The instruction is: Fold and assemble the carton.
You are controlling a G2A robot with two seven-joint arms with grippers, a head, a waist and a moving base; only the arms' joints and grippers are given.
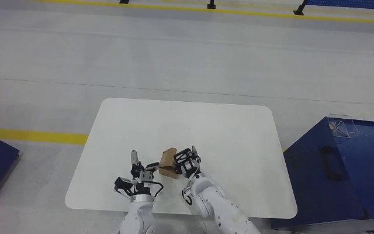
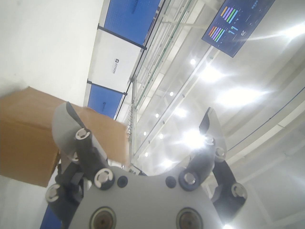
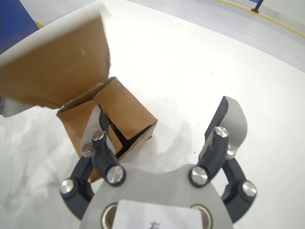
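- Carton [image 3: 119, 110]: one, brown cardboard, partly formed. It stands on the table [image 1: 234, 128] with one flap [image 3: 54, 67] raised open above the body.
- Position: between the two grippers, near the table's front edge.
- Right gripper [image 3: 162, 106]: fingers spread wide with nothing between them. The carton sits just outside one finger [image 3: 95, 122]. That finger overlaps the carton's side wall, and I cannot tell whether they touch. The raised flap is beyond that same finger, on the carton's far side.
- Left gripper [image 2: 138, 110]: also released, fingers apart with nothing between them, tilted up toward the ceiling. The carton is close alongside the outer face of one finger [image 2: 64, 129], not inside the grasp.
- Count: two grippers, one carton, one table.
- Surroundings: the table surface ahead of the right gripper is bare white.
- A blue unit [image 1: 315, 175] stands off the table's edge on the right gripper's outer side.
- A yellow floor line [image 1: 41, 136] runs past the table on the left gripper's side.
- One display screen [image 2: 240, 15] hangs overhead, above the left gripper.
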